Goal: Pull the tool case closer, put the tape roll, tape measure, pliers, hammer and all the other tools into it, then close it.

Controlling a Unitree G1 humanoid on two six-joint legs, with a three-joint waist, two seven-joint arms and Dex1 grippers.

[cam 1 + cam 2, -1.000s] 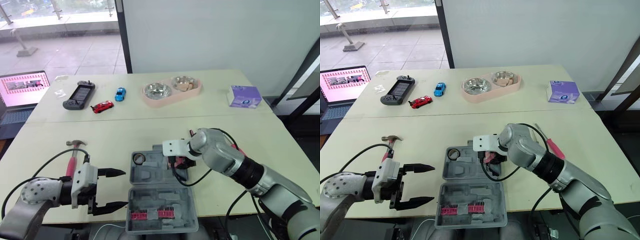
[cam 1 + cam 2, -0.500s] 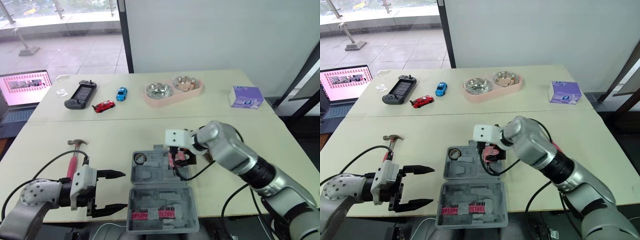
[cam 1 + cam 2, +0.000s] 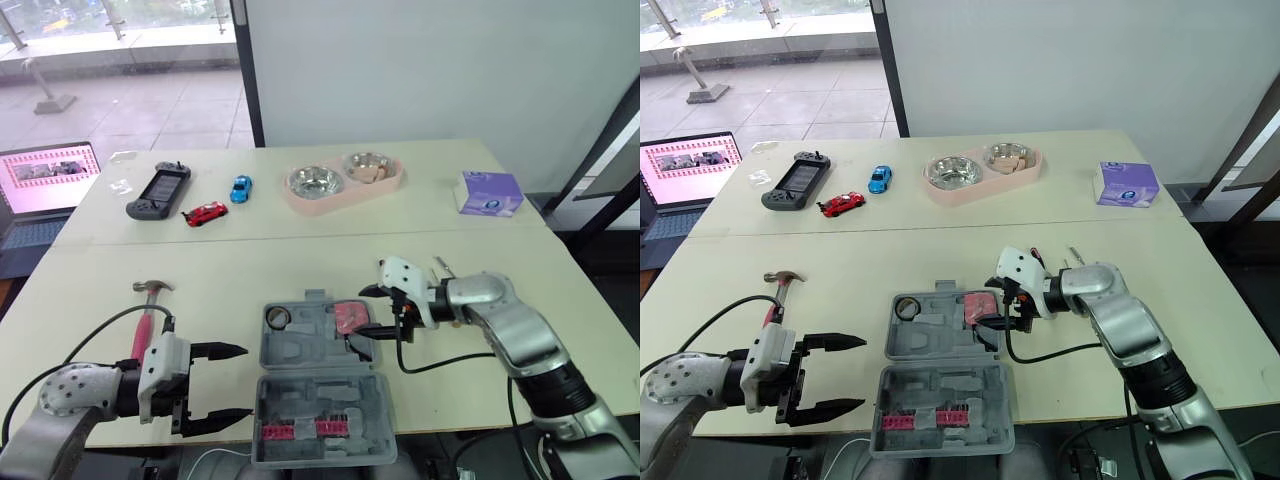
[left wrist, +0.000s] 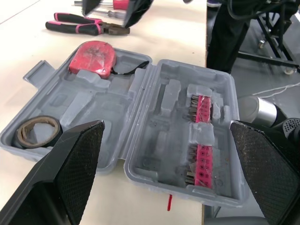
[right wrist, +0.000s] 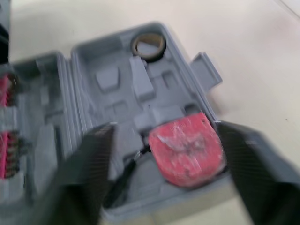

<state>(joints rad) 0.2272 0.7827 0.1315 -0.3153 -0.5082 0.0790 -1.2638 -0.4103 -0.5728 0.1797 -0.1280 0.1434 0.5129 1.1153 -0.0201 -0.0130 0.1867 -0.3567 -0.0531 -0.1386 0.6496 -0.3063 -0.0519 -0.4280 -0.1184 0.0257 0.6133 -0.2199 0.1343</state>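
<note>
The grey tool case lies open near the table's front edge, with its lid half toward me holding pink bits. A tape roll and the red tape measure sit in the far half. My right gripper is open and closing on the tape measure, which is between its fingers. My left gripper hangs open left of the case, its fingers apart. The pink-handled hammer lies on the table at the left. Pliers lie beyond the case.
A laptop is beside the table's left edge. On the far half of the table are a game controller, a red toy car, a blue toy car, a pink double bowl and a tissue box. A thin tool lies behind my right arm.
My right gripper left the red tape measure in the case, opened, and drew back to the right. The left gripper has stayed open in place.
</note>
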